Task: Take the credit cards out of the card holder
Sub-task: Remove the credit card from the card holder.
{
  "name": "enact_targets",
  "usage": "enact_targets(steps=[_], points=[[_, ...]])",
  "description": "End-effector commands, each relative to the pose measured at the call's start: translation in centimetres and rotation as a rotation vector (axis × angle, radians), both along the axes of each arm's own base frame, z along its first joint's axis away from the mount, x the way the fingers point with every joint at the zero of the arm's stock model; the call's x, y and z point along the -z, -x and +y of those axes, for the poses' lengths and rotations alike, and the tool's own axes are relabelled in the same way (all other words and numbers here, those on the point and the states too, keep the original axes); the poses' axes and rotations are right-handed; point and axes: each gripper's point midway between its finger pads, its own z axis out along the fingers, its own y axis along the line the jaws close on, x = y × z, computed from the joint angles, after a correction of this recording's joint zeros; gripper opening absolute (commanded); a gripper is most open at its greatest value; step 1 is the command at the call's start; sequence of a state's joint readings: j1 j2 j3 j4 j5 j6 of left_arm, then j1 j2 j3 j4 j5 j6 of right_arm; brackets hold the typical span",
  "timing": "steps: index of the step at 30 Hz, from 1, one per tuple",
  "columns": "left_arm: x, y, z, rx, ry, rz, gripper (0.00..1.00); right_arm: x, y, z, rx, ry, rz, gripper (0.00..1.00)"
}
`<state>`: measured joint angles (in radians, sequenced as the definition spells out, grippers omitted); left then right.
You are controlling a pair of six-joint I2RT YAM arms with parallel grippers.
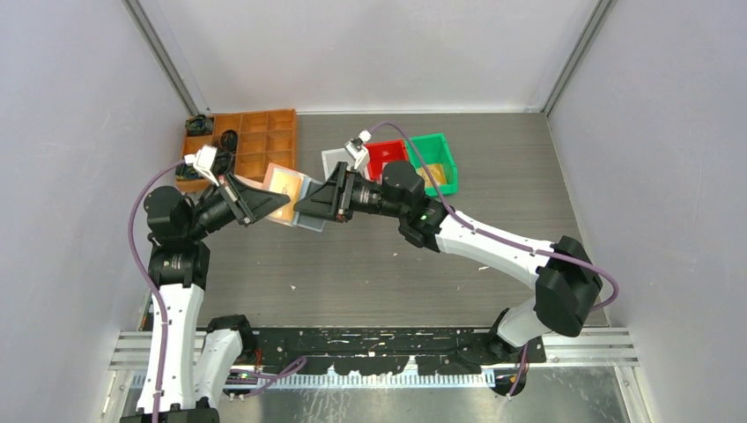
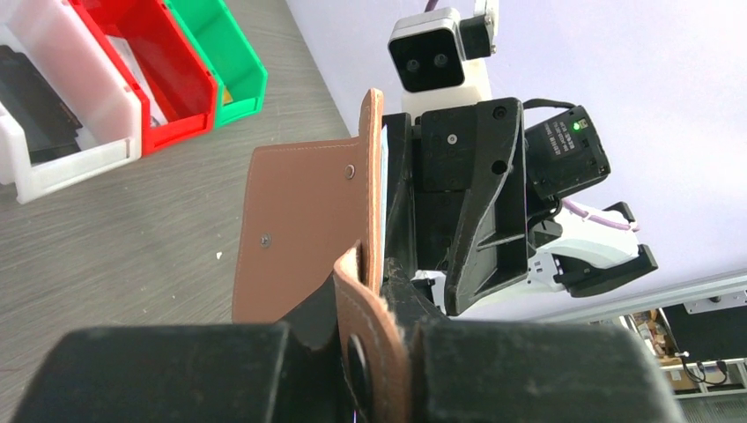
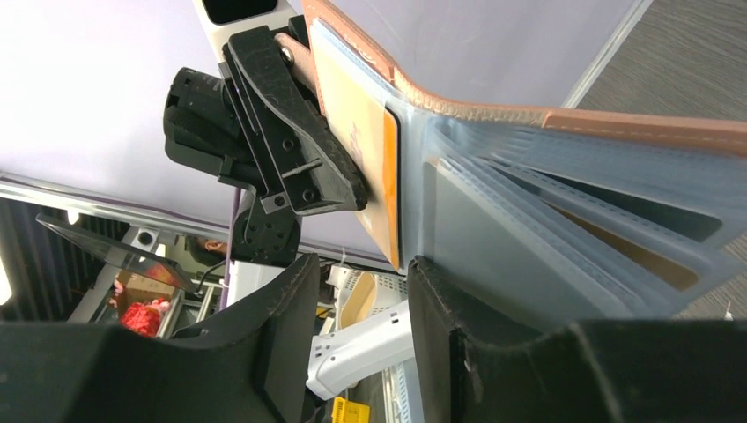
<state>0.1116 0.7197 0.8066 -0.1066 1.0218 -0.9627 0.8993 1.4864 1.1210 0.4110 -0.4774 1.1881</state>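
The card holder (image 1: 310, 220) hangs open above the table between both arms. My left gripper (image 1: 269, 204) is shut on its pink tab (image 2: 377, 322), and the holder's leather back (image 2: 299, 220) rises past the fingers. In the right wrist view a yellowish-orange credit card (image 3: 357, 163) sits in the holder's near pocket, beside grey slotted pockets (image 3: 528, 229). My right gripper (image 3: 363, 264) stands open just below that card's lower corner, with nothing between its fingers; its right finger (image 3: 440, 326) lies against the grey pockets. In the top view the right gripper (image 1: 304, 207) meets the holder from the right.
White (image 1: 337, 159), red (image 1: 385, 159) and green (image 1: 438, 163) bins stand at the back centre. An orange compartment tray (image 1: 255, 141) sits at the back left. Walls close the table on both sides. The left wrist view shows the same red bin (image 2: 150, 70) and green bin (image 2: 220, 53).
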Motion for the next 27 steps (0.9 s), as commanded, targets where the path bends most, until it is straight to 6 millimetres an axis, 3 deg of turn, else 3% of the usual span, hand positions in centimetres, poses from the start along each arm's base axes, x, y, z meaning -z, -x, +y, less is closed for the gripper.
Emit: enact_targets(steps=[1,17,24,27], points=[[-3.6,1.9,-0.6,0.059,0.024,-0.153,0.00,-4.0,-1.0,0.1,0.056,-0.109,-0.060,0.47],[-4.8,3.0,-0.8,0.062,0.062,-0.164,0.00,-5.4,-1.7,0.7,0.067,-0.176,-0.044,0.42],[-6.0,3.2,-0.8,0.052,0.092,-0.153,0.00,-3.5,-2.3,-0.5,0.163,-0.056,-0.104,0.57],[-5.9,3.2,-0.8,0.042,0.097,-0.137,0.00,-3.0,-2.2,-0.1,0.163,-0.035,-0.107,0.59]])
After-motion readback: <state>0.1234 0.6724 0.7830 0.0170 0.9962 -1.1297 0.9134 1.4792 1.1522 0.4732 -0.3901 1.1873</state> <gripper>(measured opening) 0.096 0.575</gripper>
